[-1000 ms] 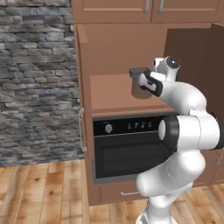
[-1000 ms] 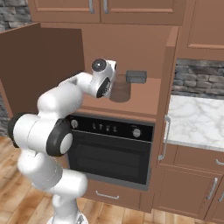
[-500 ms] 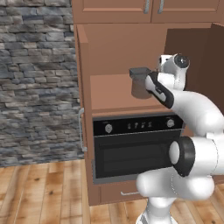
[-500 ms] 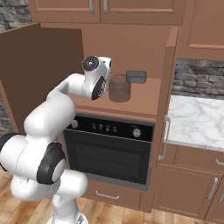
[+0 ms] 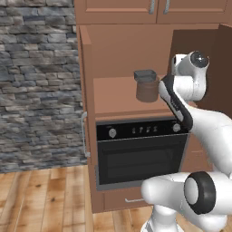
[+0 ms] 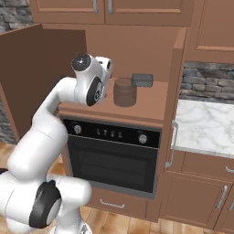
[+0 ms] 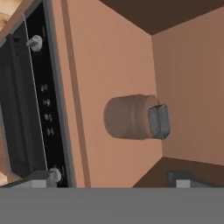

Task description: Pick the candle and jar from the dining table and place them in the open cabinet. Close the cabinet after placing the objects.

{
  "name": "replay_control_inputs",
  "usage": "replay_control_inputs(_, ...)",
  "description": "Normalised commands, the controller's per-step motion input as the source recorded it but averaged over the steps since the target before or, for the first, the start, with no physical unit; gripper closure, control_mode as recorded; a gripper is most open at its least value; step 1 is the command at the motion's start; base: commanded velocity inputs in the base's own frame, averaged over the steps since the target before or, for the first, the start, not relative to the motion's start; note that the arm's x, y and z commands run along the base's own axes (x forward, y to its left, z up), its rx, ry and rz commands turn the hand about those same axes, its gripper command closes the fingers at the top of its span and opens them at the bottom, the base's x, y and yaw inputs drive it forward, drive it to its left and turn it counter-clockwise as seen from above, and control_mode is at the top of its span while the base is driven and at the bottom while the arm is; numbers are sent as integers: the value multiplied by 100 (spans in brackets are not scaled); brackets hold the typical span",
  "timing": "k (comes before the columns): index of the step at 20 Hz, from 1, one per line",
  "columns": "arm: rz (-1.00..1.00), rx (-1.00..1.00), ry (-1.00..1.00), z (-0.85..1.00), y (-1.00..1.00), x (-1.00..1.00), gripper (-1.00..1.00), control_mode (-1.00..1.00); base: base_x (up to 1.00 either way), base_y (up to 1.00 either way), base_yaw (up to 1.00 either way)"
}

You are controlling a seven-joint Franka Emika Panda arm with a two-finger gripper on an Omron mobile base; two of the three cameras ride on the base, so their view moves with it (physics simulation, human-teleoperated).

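The jar [image 5: 147, 90] [image 6: 124, 92] [image 7: 129, 117] is a stout, brown-tinted cylinder. It stands upright on the shelf of the open cabinet [image 5: 118, 93] [image 6: 151, 98], above the oven. A small grey box-like piece [image 5: 145, 75] [image 6: 142, 80] [image 7: 158, 121] sits at its far side; I cannot tell if they touch. My gripper [image 7: 113, 179] is open, holds nothing, and is drawn back from the jar with a clear gap. Both cabinet doors [image 6: 27, 68] [image 5: 222, 68] stand swung out. The candle and the dining table are out of view.
A black-fronted oven [image 5: 140, 154] [image 6: 114, 160] sits under the shelf. Shut upper cabinets [image 5: 154, 9] hang above. A white marble countertop [image 6: 205, 123] lies to the right and a stone wall [image 5: 36, 81] to the left. My white arm [image 6: 50, 119] crosses the opening.
My hand has pulled back from the jar and my arm has folded closer to the base. The jar stays put on the shelf, and the jaws stayed open.
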Motion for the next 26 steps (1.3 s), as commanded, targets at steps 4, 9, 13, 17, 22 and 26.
replay_control_inputs(4, -6, 0, 0, 0, 0, -99, -100, -100, 0, 0, 0)
replay_control_inputs(9, -7, 0, 0, 4, 0, -94, -100, -100, 0, 0, 0)
replay_control_inputs(13, -7, 0, 0, 1, 12, -61, -100, -100, 0, 0, 0)
replay_control_inputs(17, -1, -1, 0, 0, 9, -12, -100, -100, 0, 0, 0)
replay_control_inputs(22, 0, 0, 0, 0, 0, 0, -100, -100, 0, 0, 0)
replay_control_inputs(26, 0, 0, 0, 0, 0, -14, -100, -100, 0, 0, 0)
